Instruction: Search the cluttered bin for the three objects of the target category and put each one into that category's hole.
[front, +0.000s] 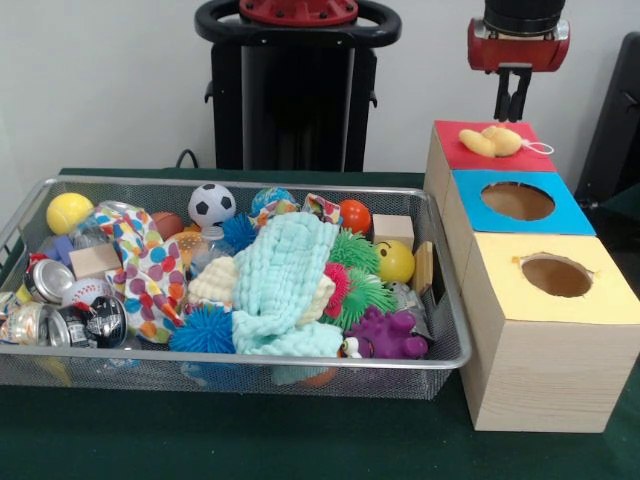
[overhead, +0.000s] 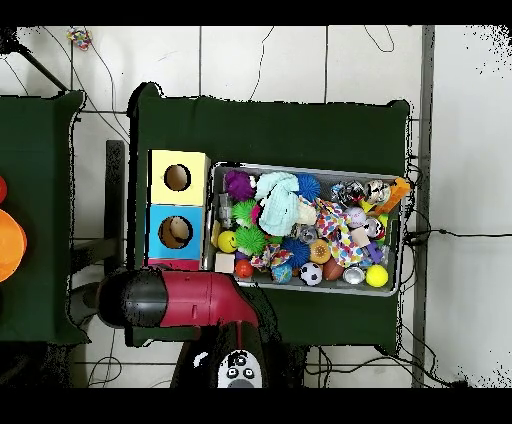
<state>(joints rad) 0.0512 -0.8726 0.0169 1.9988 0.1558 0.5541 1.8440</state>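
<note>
A small pale yellow plush animal with orange parts (front: 492, 141) lies on the red paper surround of the farthest pale wooden box (front: 480, 148), covering its hole. Directly above that box hangs the red and black gripper (front: 512, 108), its dark fingers close together and holding nothing. Beside the row of boxes, the wide silver wire-mesh basket (front: 300, 357) holds balls, a mint knitted cloth (front: 283, 283) and other clutter.

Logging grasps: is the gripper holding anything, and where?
Nothing. The gripper hangs empty above the yellow plush, which lies on the red-surround box.
</note>
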